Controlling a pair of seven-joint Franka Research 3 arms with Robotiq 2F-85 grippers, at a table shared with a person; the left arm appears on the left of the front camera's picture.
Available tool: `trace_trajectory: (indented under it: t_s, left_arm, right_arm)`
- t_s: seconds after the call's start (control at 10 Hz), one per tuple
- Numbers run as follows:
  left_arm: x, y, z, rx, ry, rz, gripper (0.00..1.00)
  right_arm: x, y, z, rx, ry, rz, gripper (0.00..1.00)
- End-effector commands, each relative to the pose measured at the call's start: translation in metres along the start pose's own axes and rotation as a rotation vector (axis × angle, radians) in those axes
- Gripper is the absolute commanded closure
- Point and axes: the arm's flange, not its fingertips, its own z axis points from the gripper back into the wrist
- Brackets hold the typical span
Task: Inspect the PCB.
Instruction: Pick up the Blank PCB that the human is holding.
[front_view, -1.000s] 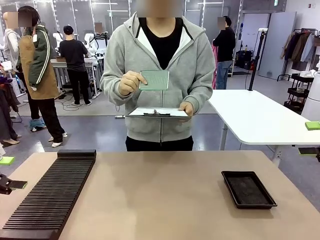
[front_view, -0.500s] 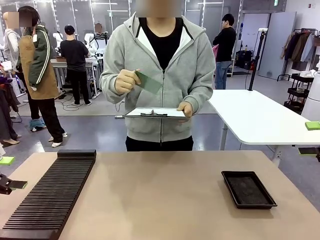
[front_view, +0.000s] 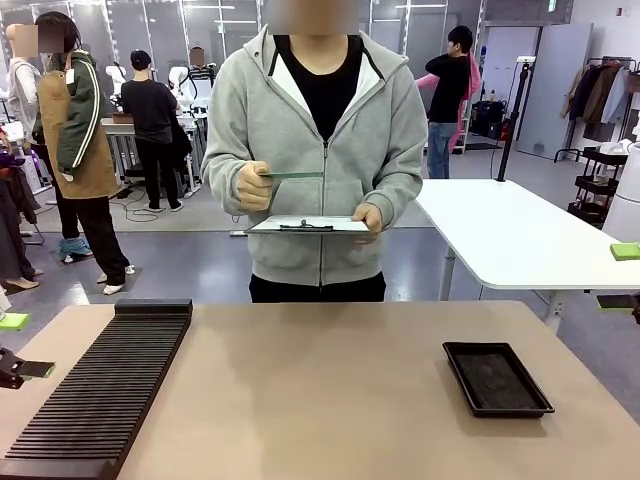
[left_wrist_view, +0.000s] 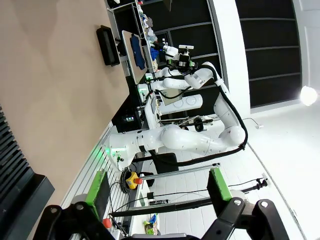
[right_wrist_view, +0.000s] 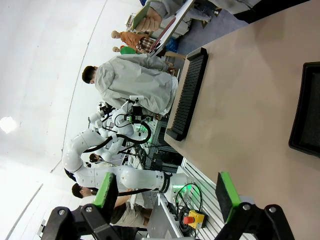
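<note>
A person in a grey hoodie stands at the far side of the table and holds the PCB (front_view: 293, 175), a thin green board, flat and edge-on in one hand at chest height. The other hand holds a clipboard (front_view: 310, 225) with white paper just below it. In the right wrist view the PCB (right_wrist_view: 142, 10) and the clipboard (right_wrist_view: 172, 26) show at the top edge. My left gripper (front_view: 20, 345) hangs open at the table's left edge, my right gripper (front_view: 622, 276) open at the right edge, both far from the board. Each wrist view shows its gripper open with nothing between the pads: left gripper (left_wrist_view: 157, 187), right gripper (right_wrist_view: 165, 192).
A long black slotted rack (front_view: 100, 390) lies along the table's left side. A shallow black tray (front_view: 497, 379) sits at the right. A white table (front_view: 510, 235) stands behind at the right, and other people stand farther back.
The person has turned the PCB from facing me to lying flat and edge-on, and lowered it a little toward the clipboard. Neither gripper has moved.
</note>
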Motion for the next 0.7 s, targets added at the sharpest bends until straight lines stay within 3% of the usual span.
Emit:
trace_trajectory:
  t_s: [0.0, 0.6]
  left_arm:
    - [0.0011, 0.0005, -0.0017, -0.001, 0.000, 0.005, 0.00]
    - [0.0011, 0.0005, -0.0017, -0.001, 0.000, 0.005, 0.00]
  right_arm:
    - [0.0015, 0.0016, 0.0000, 0.009, -0.002, 0.012, 0.00]
    - [0.0015, 0.0016, 0.0000, 0.009, -0.002, 0.012, 0.00]
